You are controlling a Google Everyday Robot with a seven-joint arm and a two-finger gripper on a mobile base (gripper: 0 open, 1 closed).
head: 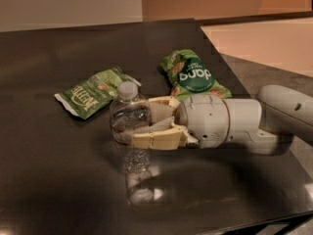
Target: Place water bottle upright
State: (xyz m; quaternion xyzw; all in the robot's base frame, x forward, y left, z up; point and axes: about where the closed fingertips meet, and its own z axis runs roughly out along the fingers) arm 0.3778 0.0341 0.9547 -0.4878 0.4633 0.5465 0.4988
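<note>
The water bottle [130, 126] is clear plastic with a white cap and a thin red label band. It stands upright near the middle of the dark table [54, 180]. My gripper [142, 124] reaches in from the right, level with the bottle's middle. Its tan fingers [154, 141] are closed around the bottle's body. The bottle's base sits at or just above the tabletop; I cannot tell which.
A green snack bag [93, 92] lies flat to the bottle's left rear. A second green bag [193, 75] lies behind my gripper. The table's right edge runs close behind my white arm [244, 121]. The front edge is near the bottom.
</note>
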